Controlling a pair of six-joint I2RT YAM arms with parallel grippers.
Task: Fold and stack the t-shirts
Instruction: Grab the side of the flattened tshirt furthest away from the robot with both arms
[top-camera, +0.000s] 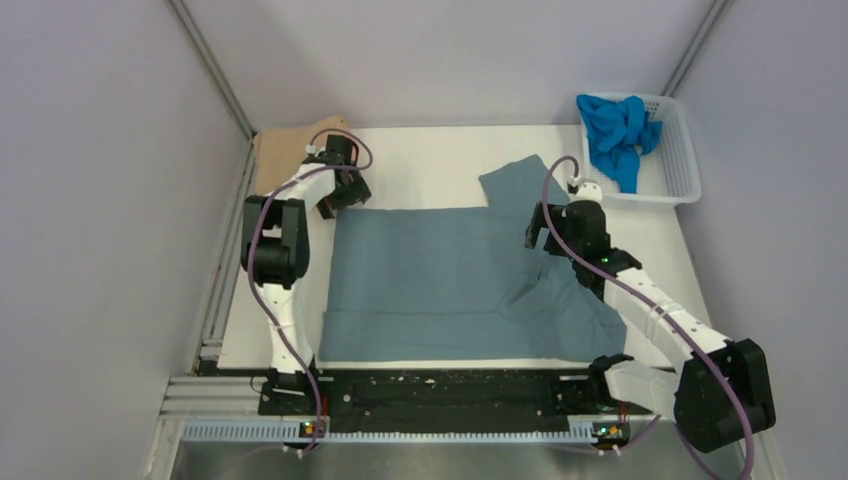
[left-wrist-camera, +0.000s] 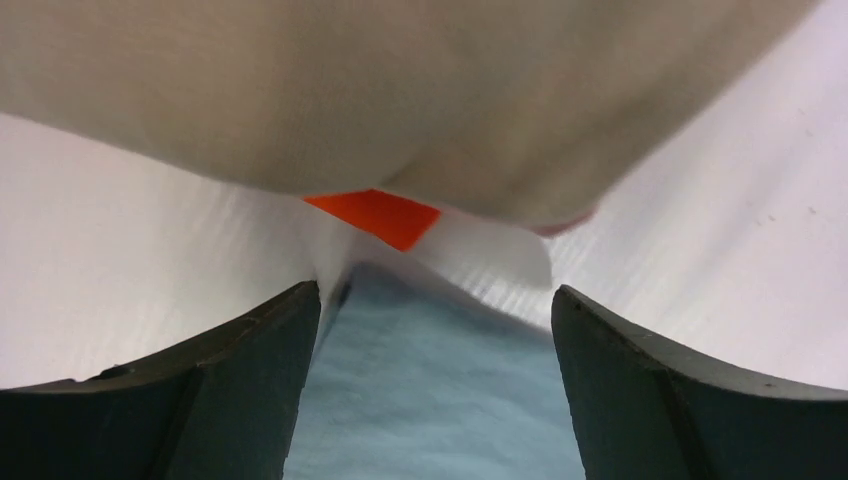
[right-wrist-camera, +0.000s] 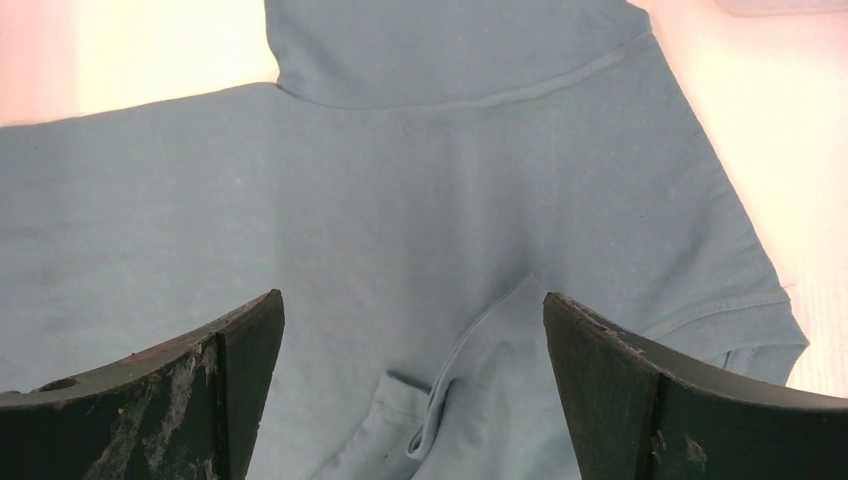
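A dusty grey-blue t-shirt (top-camera: 440, 280) lies spread flat in the middle of the table, one sleeve (top-camera: 520, 180) pointing to the far side. My left gripper (top-camera: 340, 195) is open at the shirt's far left corner; in its wrist view the grey-blue cloth (left-wrist-camera: 430, 400) lies between the fingers. A folded tan t-shirt (top-camera: 285, 150) lies just beyond, with an orange one (left-wrist-camera: 375, 215) peeking from under it. My right gripper (top-camera: 540, 230) is open above the shirt's right part, over a folded hem (right-wrist-camera: 470, 400). A bright blue t-shirt (top-camera: 620, 135) lies crumpled in the basket.
The white mesh basket (top-camera: 685, 165) stands at the table's far right corner. Grey walls close in the left, back and right sides. The black rail (top-camera: 440, 395) with both arm bases runs along the near edge.
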